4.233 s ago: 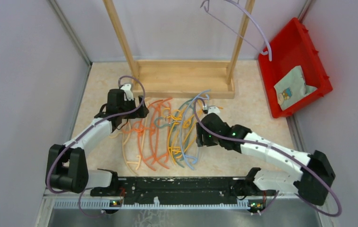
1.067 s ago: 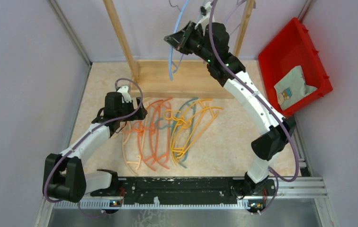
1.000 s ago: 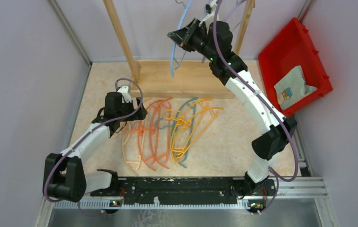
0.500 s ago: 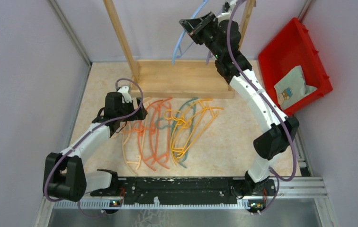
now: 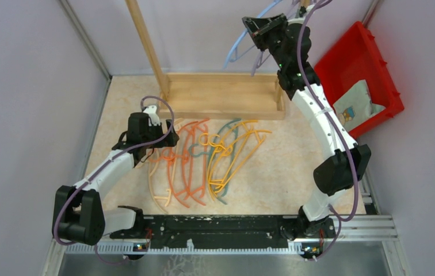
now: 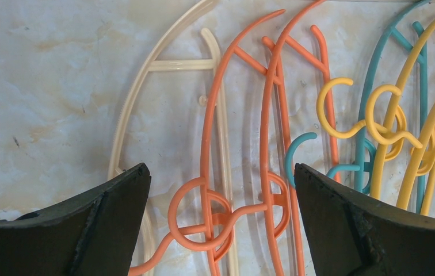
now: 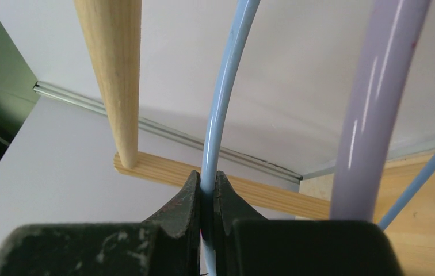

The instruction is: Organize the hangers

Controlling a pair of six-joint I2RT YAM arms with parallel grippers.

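Note:
A pile of hangers lies on the table: orange hangers, yellow ones and a beige one. My left gripper hovers open over the pile's left side. Between its wide fingers I see the orange hooks, with the beige hanger to the left and a teal hook to the right. My right gripper is raised high by the rack's right post, shut on a light blue hanger. Its jaws pinch the thin blue rod. A lavender hanger hangs just right of it.
A wooden rack stands at the back, with a slanted left post and a flat base. A red bin holding a packet sits at the back right. Grey walls close in on both sides.
My right arm has swung rightward and higher, carrying the light blue hanger from the middle of the rack toward its right post. The left arm and the pile have not moved.

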